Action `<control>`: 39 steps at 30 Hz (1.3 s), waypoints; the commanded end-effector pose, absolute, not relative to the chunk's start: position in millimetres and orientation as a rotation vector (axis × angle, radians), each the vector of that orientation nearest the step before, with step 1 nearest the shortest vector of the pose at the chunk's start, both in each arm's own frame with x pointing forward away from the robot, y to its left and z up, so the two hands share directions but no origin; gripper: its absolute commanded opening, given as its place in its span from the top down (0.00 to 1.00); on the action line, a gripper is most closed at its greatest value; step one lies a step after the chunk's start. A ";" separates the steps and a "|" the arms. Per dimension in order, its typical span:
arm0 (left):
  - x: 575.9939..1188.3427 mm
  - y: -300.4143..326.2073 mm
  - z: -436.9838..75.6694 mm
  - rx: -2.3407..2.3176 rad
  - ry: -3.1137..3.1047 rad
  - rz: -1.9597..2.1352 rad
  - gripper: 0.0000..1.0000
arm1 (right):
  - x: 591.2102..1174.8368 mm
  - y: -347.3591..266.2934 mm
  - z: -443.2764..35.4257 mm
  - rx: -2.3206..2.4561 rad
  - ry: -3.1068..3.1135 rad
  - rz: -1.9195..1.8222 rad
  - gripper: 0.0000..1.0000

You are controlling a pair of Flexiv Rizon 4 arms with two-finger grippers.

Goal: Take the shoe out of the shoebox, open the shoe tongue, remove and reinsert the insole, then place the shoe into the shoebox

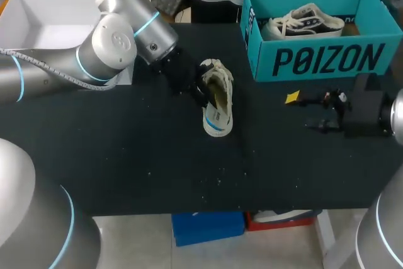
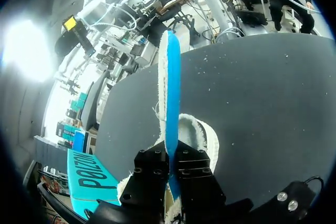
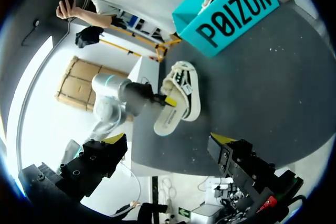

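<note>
A cream shoe [image 1: 218, 83] lies mid-table, its white-and-blue insole [image 1: 217, 123] sticking out toward the front edge. My left gripper [image 1: 198, 91] comes in from the left and is shut on the insole. In the left wrist view the insole [image 2: 170, 87] stands edge-on between the shut fingers of the gripper [image 2: 170, 163], with the shoe's fuzzy rim [image 2: 205, 129] just beneath. The right wrist view shows the shoe [image 3: 184, 85] and the insole [image 3: 167, 120] ahead of my right gripper [image 3: 168, 141]. That gripper [image 1: 308, 111] is open and empty, right of the shoe.
The teal shoebox [image 1: 315, 61] stands at the back right with a second, dark-and-white shoe [image 1: 305, 22] inside. It also shows in the left wrist view [image 2: 89, 174] and the right wrist view [image 3: 231, 14]. A white open box [image 1: 38, 17] sits at the back left.
</note>
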State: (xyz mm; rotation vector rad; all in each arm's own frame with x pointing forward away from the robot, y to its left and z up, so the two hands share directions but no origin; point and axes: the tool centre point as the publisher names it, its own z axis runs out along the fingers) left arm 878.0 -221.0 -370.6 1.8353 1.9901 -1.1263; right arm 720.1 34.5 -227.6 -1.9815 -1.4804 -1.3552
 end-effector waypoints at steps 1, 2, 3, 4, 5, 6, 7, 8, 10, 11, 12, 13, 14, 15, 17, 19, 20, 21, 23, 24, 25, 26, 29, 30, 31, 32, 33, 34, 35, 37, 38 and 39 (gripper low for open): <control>886.1 -224.0 -372.6 1.830 1.998 -1.109 1.00 | 719.6 34.3 -226.7 -1.983 -1.481 -1.353 0.00; 887.5 -223.6 -373.4 1.826 2.001 -1.101 1.00 | 719.6 34.3 -226.7 -1.983 -1.481 -1.353 0.00; 888.2 -223.5 -374.1 1.823 2.007 -1.101 1.00 | 719.6 34.3 -226.7 -1.983 -1.481 -1.353 0.00; 888.3 -223.4 -374.4 1.823 2.009 -1.102 0.95 | 719.6 34.3 -226.7 -1.983 -1.481 -1.353 0.00; 888.1 -223.3 -374.6 1.823 2.011 -1.102 0.78 | 719.6 34.3 -226.7 -1.983 -1.481 -1.353 0.00; 887.4 -222.8 -374.8 1.822 2.015 -1.101 0.70 | 719.6 34.3 -226.7 -1.983 -1.481 -1.353 0.00; 886.8 -222.3 -374.9 1.821 2.019 -1.101 0.63 | 719.6 34.3 -226.7 -1.983 -1.481 -1.353 0.00; 886.0 -221.6 -374.8 1.820 2.020 -1.100 0.55 | 719.6 34.3 -226.7 -1.983 -1.481 -1.353 0.00; 882.9 -219.3 -372.7 1.814 2.023 -1.101 0.48 | 719.6 34.3 -226.7 -1.983 -1.481 -1.353 0.00; 881.4 -218.4 -371.4 1.811 2.023 -1.104 0.50 | 719.6 34.3 -226.7 -1.983 -1.481 -1.353 0.00; 879.4 -217.1 -370.0 1.810 2.023 -1.106 0.51 | 719.6 34.3 -226.7 -1.983 -1.481 -1.353 0.00; 877.5 -216.0 -368.4 1.808 2.023 -1.108 0.52 | 719.6 34.3 -226.7 -1.983 -1.481 -1.353 0.00; 875.7 -214.8 -366.8 1.801 2.021 -1.118 0.53 | 719.6 34.3 -226.7 -1.983 -1.481 -1.353 0.00; 874.4 -213.9 -365.5 1.797 2.021 -1.123 0.55 | 719.6 34.3 -226.7 -1.983 -1.481 -1.353 0.00; 873.1 -212.5 -363.6 1.786 2.009 -1.132 0.56 | 719.6 34.3 -226.7 -1.983 -1.481 -1.353 0.00; 868.1 -210.3 -360.9 1.783 2.009 -1.134 0.57 | 719.6 34.3 -226.7 -1.983 -1.481 -1.353 0.00; 865.5 -209.2 -359.8 1.782 2.008 -1.136 0.57 | 719.6 34.3 -226.7 -1.983 -1.481 -1.353 0.00; 862.7 -208.4 -358.4 1.774 2.004 -1.147 0.57 | 719.6 34.3 -226.7 -1.983 -1.481 -1.353 0.00; 855.3 -206.5 -354.6 1.773 1.996 -1.153 0.58 | 719.6 34.3 -226.7 -1.983 -1.481 -1.353 0.00; 851.8 -205.9 -353.0 1.768 1.991 -1.164 0.58 | 719.6 34.3 -226.7 -1.983 -1.481 -1.353 0.00; 848.1 -205.4 -351.7 1.767 1.989 -1.166 0.58 | 719.6 34.3 -226.7 -1.983 -1.481 -1.353 0.00; 844.9 -204.8 -350.7 1.768 1.982 -1.170 0.59 | 719.6 34.3 -226.7 -1.983 -1.481 -1.353 0.00; 835.5 -203.0 -349.1 1.768 1.973 -1.175 0.64 | 719.6 34.3 -226.7 -1.983 -1.481 -1.353 0.00; 832.5 -201.9 -348.1 1.769 1.970 -1.174 0.64 | 719.6 34.3 -226.7 -1.983 -1.481 -1.353 0.00; 829.5 -200.8 -346.9 1.769 1.968 -1.173 0.64 | 719.6 34.3 -226.7 -1.983 -1.481 -1.353 0.00; 826.9 -199.7 -345.8 1.767 1.966 -1.174 0.64 | 719.6 34.3 -226.7 -1.983 -1.481 -1.353 0.00; 824.1 -198.2 -345.2 1.766 1.966 -1.175 0.64 | 719.6 34.3 -226.7 -1.983 -1.481 -1.353 0.00; 821.8 -196.8 -344.8 1.770 1.967 -1.172 0.64 | 719.6 34.3 -226.7 -1.983 -1.481 -1.353 0.00; 820.3 -195.6 -344.5 1.770 1.966 -1.172 0.64 | 719.6 34.3 -226.7 -1.983 -1.481 -1.353 0.00; 815.3 -192.8 -342.5 1.771 1.963 -1.174 0.66 | 719.6 34.3 -226.7 -1.983 -1.481 -1.353 0.00; 813.7 -191.9 -342.3 1.772 1.964 -1.174 0.66 | 719.6 34.3 -226.7 -1.983 -1.481 -1.353 0.00; 812.8 -191.3 -342.6 1.774 1.965 -1.175 0.67 | 719.6 34.3 -226.7 -1.983 -1.481 -1.353 0.00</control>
